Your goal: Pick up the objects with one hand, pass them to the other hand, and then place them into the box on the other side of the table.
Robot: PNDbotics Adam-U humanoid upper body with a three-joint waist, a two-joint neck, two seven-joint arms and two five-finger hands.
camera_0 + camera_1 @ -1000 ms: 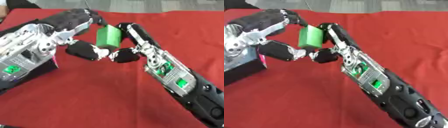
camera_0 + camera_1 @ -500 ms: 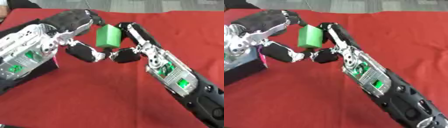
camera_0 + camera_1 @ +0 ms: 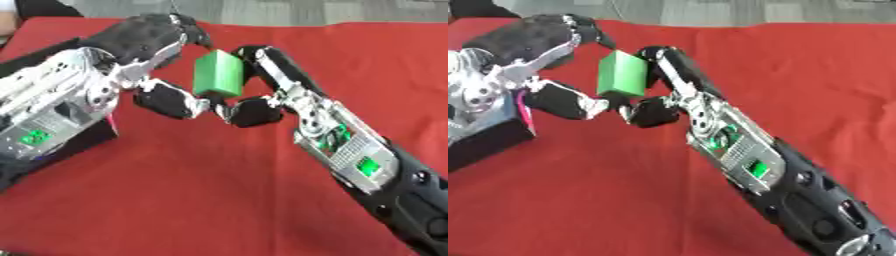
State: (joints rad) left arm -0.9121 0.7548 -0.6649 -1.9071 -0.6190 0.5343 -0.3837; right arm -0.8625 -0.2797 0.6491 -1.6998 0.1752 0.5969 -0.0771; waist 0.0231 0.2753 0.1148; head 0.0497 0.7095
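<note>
- The green block (image 3: 217,74) hangs in mid-air above the red tabletop (image 3: 219,200), upper centre of the frame, held by the right hand, the left open beside it.
- The right hand (image 3: 262,90), coming up from the lower right, has its fingers (image 3: 267,62) curled along the block's right face and its thumb tucked beneath, so it is pinching the block.
- The left hand (image 3: 157,65), reaching in from the left, is bent around the block's left side, fingers arched over the top and thumb low beside the right thumb.
- Compared with a second ago, very little has shifted: the block sits in the same spot and both hands remain close to it, the left perhaps a shade closer.
- I read that as the handover about to happen, with the left hand not yet gripping; the right one bears the weight.
- Containers: a dark box (image 3: 83,137) shows at the left edge, mostly hidden behind the left forearm, with a pink strip on its near corner.
- Its inside is not visible from here, so I cannot say what it holds.
- The block is well outside it, up and to its right.
</note>
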